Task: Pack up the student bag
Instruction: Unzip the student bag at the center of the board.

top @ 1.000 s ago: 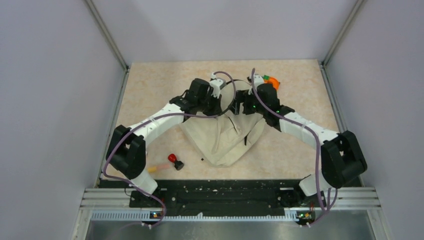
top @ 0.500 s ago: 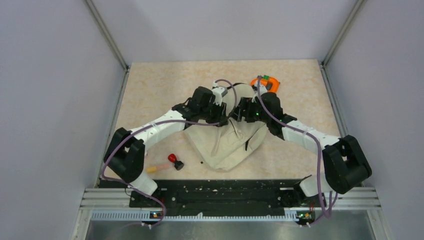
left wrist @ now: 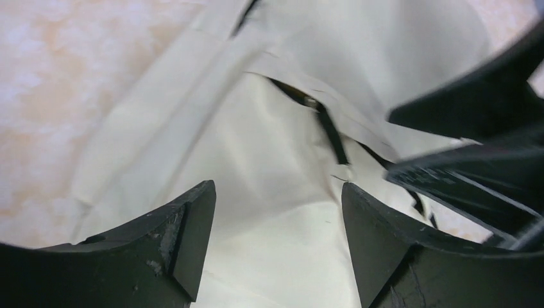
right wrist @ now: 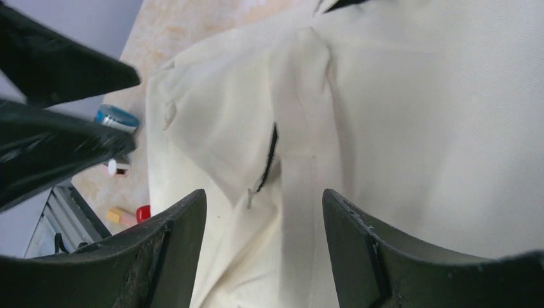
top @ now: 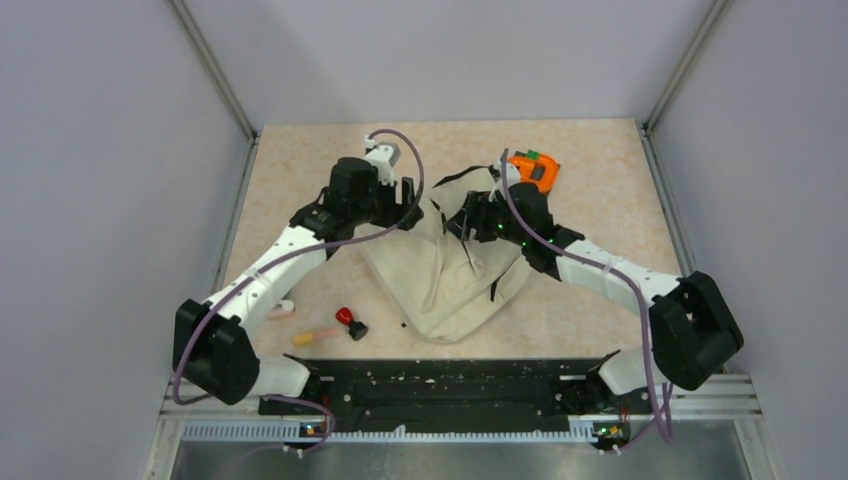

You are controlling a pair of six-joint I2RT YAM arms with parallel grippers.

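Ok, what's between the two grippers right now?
Only the student bag: its cream top and a black strap fill the gap between left gripper and right gripper, in the top view.

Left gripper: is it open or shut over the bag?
The left gripper is open: its fingers stand wide apart over the student bag, no fabric pinched between them.

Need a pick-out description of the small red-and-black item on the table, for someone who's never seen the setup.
Find the student bag, the big cream fabric heap mid-table. Just off its near-left edge lies the small red-and-black item. It is the darkest piece there and the nearest to the bag; the yellow-pink stick and the pale pink piece lie farther left.
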